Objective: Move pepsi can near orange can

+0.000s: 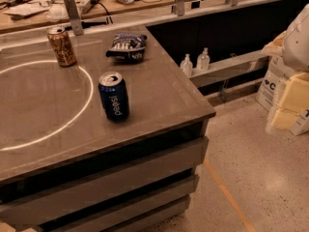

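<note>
So the gray counter takes up most of the shot. Dark blue snack bag lies near the back edge, toward the right corner. The pepsi can stands upright closer to the front edge, a bit in from the right edge. The orange can is upright too, up by the back edge and left of the bag, well apart from the pepsi. Two little clear bottles sit on a ledge past the right edge. I can't make out the gripper, so I can't tell how open it is or whether it holds anything.
</note>
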`<control>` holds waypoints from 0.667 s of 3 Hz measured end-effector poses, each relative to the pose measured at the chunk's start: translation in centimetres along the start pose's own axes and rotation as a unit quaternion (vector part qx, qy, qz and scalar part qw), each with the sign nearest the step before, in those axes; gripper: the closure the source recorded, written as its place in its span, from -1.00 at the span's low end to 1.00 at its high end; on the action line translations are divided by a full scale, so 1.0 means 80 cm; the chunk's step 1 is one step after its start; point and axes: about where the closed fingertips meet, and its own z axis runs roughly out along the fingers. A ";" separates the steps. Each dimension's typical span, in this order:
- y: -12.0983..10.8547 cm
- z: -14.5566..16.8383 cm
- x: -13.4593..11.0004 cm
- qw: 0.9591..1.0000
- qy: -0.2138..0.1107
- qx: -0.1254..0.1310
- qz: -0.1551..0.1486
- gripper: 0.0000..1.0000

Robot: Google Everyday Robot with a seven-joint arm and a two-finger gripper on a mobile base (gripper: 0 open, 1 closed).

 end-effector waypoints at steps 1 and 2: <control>0.000 0.000 0.000 1.000 0.000 0.000 0.000 -1.00; -0.002 0.002 -0.009 1.000 -0.030 0.005 -0.001 -1.00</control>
